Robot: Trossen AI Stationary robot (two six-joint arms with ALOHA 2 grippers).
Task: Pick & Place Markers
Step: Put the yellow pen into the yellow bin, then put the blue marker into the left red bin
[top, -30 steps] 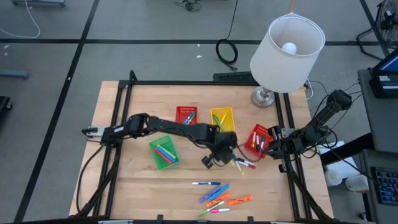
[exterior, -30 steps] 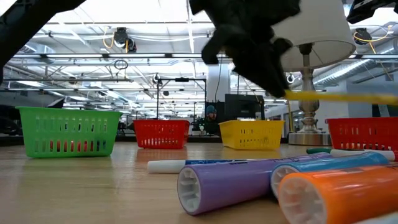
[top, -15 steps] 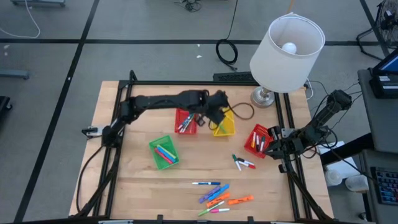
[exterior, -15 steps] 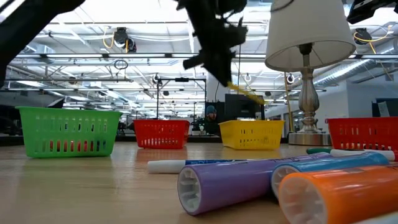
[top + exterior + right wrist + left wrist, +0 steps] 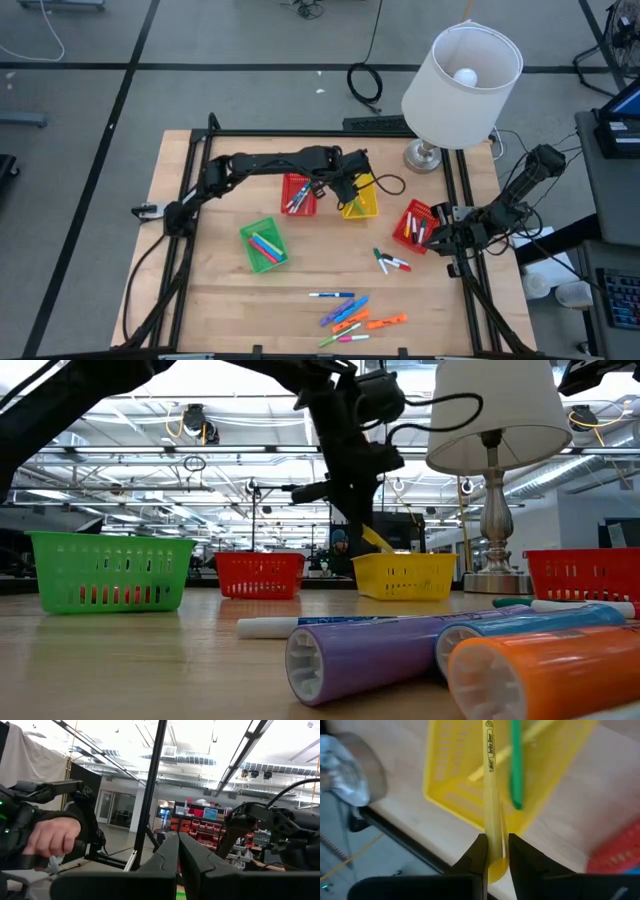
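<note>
My left gripper (image 5: 349,186) hangs over the yellow basket (image 5: 366,205), shut on a yellow marker (image 5: 490,795) that slants down toward the basket in the low view (image 5: 378,541). A green marker (image 5: 515,765) lies inside that basket. More markers lie loose on the table: a few at the right (image 5: 391,262) and several near the front edge (image 5: 352,312). Others lie in the green basket (image 5: 262,244) and the two red baskets (image 5: 298,192) (image 5: 414,226). My right gripper (image 5: 178,845) is parked shut at the table's right edge, pointing up into the room. My left gripper pinches the yellow marker near its upper end (image 5: 493,851) between its two fingers. The fingers come from above, slanting down, and the marker runs on ahead of them. It is lifted clear of the table, tilted, with its lower end (image 5: 388,548) at the yellow basket's rim.
A table lamp (image 5: 462,75) stands at the far right corner, next to the yellow basket. A black frame rail (image 5: 300,133) runs along the far edge. A person's hand (image 5: 50,840) shows beyond the table in the right wrist view.
My left gripper has carried the yellow marker from the loose markers at the table's right toward the far edge, stopping over the yellow basket. The wrist has rolled, and the marker has gone from nearly level to slanting down at the basket.
</note>
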